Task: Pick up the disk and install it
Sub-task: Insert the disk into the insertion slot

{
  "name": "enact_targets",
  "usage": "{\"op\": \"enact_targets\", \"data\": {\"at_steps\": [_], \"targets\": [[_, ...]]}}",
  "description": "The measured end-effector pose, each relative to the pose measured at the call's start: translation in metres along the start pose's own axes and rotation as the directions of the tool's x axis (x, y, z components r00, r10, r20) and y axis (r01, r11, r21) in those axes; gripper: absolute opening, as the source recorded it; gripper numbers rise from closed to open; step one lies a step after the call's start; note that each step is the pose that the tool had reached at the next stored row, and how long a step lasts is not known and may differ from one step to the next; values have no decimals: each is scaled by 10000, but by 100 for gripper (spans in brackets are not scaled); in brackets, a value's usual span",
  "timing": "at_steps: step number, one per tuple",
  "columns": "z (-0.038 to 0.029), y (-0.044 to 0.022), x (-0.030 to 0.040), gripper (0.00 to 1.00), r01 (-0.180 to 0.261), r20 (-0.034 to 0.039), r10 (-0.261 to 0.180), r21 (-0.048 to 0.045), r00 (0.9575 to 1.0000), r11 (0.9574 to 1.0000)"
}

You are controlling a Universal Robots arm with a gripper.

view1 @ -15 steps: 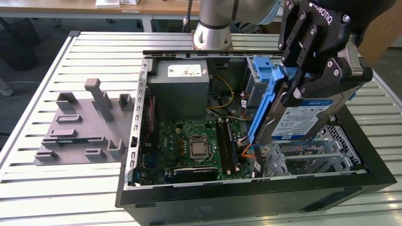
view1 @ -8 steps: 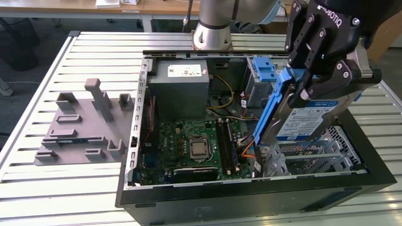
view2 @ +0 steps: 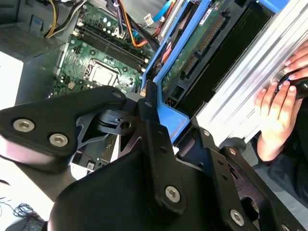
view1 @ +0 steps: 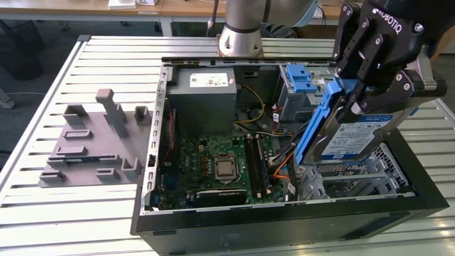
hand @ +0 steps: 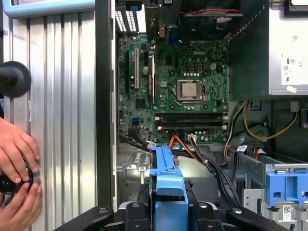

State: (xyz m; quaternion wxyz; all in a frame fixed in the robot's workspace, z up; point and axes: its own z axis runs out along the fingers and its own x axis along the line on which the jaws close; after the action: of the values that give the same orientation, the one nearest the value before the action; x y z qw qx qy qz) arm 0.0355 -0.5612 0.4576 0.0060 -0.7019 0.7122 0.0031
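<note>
My gripper (view1: 376, 104) is clamped on the disk (view1: 352, 141), holding it tilted on edge over the open computer case (view1: 284, 226), toward the exterior view's right, just above the drive cage (view1: 355, 181). Somebody's hand (hand: 17, 151) rests on the table (view1: 71, 218).

A robotics lab or test workshop. A robot arm (view1: 242, 26) stands on a slatted metal counter (view1: 92, 58) that carries an open PC case (view1: 284, 226) and a grey plastic fixture (view1: 89, 144). Wooden desks (view1: 188, 8) stand behind. A person's hands (hand: 17, 159) rest on a black knob (hand: 13, 79).
</note>
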Motion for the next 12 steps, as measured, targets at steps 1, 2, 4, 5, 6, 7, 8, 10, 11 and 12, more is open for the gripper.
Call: {"op": "enact_targets", "data": {"at_steps": [1, 2, 4, 5, 6, 7, 8, 10, 11, 12], "targets": [[3, -16, 0, 36, -1, 0, 1, 0, 10000, 10000], [5, -29, 0, 36, 0, 0, 0, 0, 10000, 10000], [7, -44, -1, 36, -1, -2, 1, 0, 10000, 10000], [8, -44, -1, 36, -1, -1, 1, -1, 10000, 10000], [8, -44, -1, 36, -2, -1, 2, 0, 10000, 10000], [8, -46, 0, 36, -1, 0, 1, 0, 10000, 10000], [8, -47, -1, 36, 0, 0, 0, 0, 10000, 10000], [8, -47, 0, 36, 0, 0, 0, 0, 10000, 10000], [8, -47, -1, 36, 0, 0, 0, 0, 10000, 10000], [8, -48, 0, 36, 0, 0, 0, 0, 10000, 10000]]}}
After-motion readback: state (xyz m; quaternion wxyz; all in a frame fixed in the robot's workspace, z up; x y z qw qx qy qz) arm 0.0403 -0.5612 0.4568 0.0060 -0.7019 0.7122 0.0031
